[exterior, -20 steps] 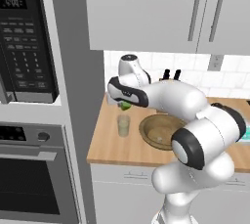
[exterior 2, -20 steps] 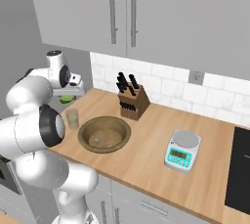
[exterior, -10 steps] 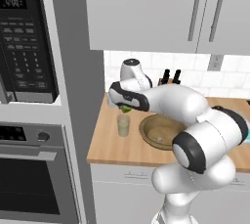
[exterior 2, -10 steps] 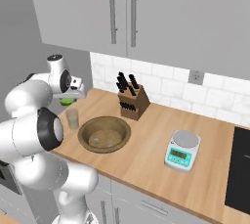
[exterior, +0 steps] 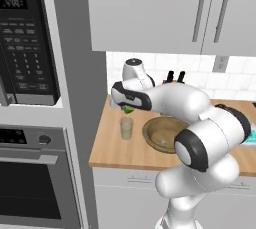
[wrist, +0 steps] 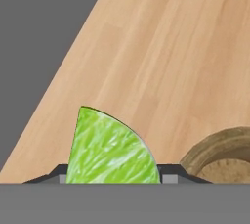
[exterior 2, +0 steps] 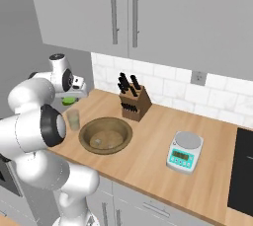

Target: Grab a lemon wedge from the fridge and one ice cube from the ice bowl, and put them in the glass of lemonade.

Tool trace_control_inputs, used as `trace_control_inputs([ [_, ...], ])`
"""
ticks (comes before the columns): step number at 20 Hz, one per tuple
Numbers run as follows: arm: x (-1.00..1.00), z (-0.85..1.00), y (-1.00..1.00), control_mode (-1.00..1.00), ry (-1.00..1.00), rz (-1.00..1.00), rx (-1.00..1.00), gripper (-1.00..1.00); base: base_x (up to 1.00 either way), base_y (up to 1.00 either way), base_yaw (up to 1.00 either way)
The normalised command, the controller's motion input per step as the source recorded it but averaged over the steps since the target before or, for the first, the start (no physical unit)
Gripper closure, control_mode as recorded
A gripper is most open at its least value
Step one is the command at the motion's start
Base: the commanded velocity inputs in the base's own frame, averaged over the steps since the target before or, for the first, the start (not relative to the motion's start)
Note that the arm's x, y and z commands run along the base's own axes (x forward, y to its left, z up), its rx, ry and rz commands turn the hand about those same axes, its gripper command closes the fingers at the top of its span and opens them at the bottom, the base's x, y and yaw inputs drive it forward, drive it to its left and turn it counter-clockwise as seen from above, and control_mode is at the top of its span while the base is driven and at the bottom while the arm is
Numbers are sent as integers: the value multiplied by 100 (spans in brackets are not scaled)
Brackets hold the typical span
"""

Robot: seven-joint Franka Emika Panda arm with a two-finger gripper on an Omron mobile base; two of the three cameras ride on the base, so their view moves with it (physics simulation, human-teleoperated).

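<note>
**Lemon wedge in my claw, above the glass**

My hand view shows the wedge's cut green face close up, with bare counter [wrist: 161, 66] beyond and the ice bowl's [wrist: 222, 152] rim at the lower right. The base views show what it misses: the glass of lemonade [exterior: 126, 128], the knife block [exterior 2: 134, 102] by the backsplash and the scale [exterior 2: 184, 152] well apart to the right. The bowl sits just beside the glass. My claw [exterior: 128, 107] is closed on the lemon wedge [wrist: 111, 149], holding it just over the glass.
</note>
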Motion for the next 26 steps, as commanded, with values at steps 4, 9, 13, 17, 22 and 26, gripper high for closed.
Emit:
trace_control_inputs([
  [4, 10, 0, 0, -100, 0, 0, 0, 100, 0, 0, 0],
  [9, 0, -7, 0, -100, 0, 0, 0, 100, 0, 0, 0],
  [13, 0, -13, 0, -100, 0, 0, 0, 100, 0, 0, 0],
  [17, 0, -16, 0, -100, 0, 0, 0, 100, 0, 0, 0],
  [22, 0, -3, 0, -100, 0, 0, 0, 100, 0, 0, 0],
  [26, 0, 0, 0, -100, 0, 0, 0, -100, 0, 0, 0],
])
